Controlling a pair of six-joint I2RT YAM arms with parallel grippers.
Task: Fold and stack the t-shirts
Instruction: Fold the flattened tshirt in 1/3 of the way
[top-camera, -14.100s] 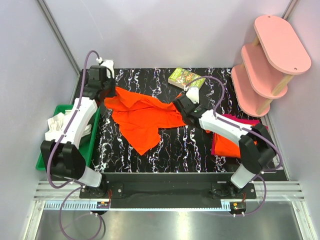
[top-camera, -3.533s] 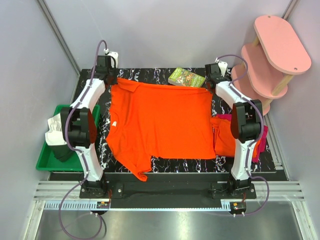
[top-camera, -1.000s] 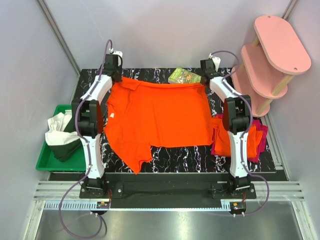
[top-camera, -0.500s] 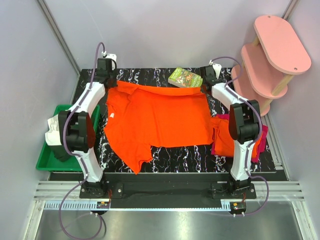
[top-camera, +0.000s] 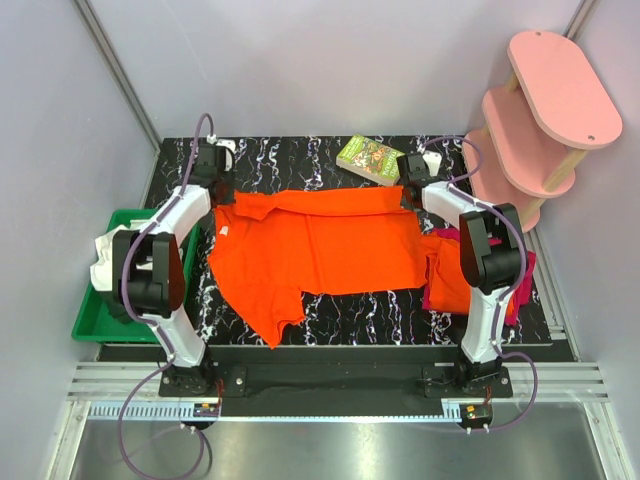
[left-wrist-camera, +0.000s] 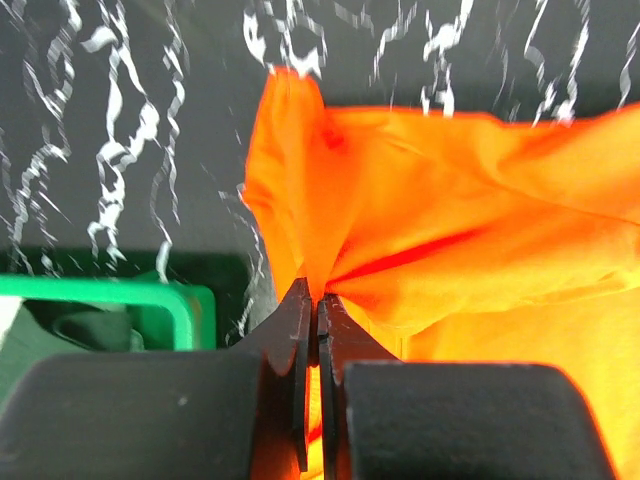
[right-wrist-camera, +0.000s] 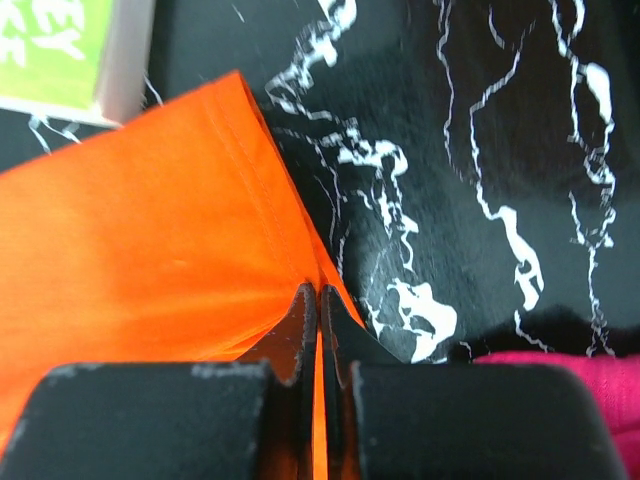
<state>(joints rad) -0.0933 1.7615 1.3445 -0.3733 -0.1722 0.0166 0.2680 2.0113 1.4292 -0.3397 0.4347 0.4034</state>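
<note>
The orange t-shirt (top-camera: 320, 250) lies spread across the middle of the worktop (top-camera: 380, 312), its far edge doubled over toward the near side into a narrow band, and one sleeve trailing off its near left corner toward the arm bases. The left end effector (left-wrist-camera: 313, 298) is closed tight on a pinched ridge of cloth at the shirt's far left corner, and the right end effector (right-wrist-camera: 318, 292) is likewise clamped on the hem at the far right corner, so the band runs between them. Just to the right of the shirt sits a folded orange shirt (top-camera: 448, 285) on top of a magenta shirt (top-camera: 519, 298), partly hidden under the right arm. The worktop is black with white marble veining, bare beyond the shirt's far edge and in a strip along its near edge. A green-covered book (top-camera: 371, 157) lies just past the shirt's far right corner. To the shirt's left, on the worktop's left end, a green tray (top-camera: 88, 322) holds crumpled white cloth (top-camera: 108, 255). To the far right of the shirt stands a pink three-tier shelf (top-camera: 545, 110). Pale lilac-grey walls (top-camera: 330, 60) close in behind the shirt and on both sides, and a metal rail (top-camera: 340, 385) runs nearest the camera.
</note>
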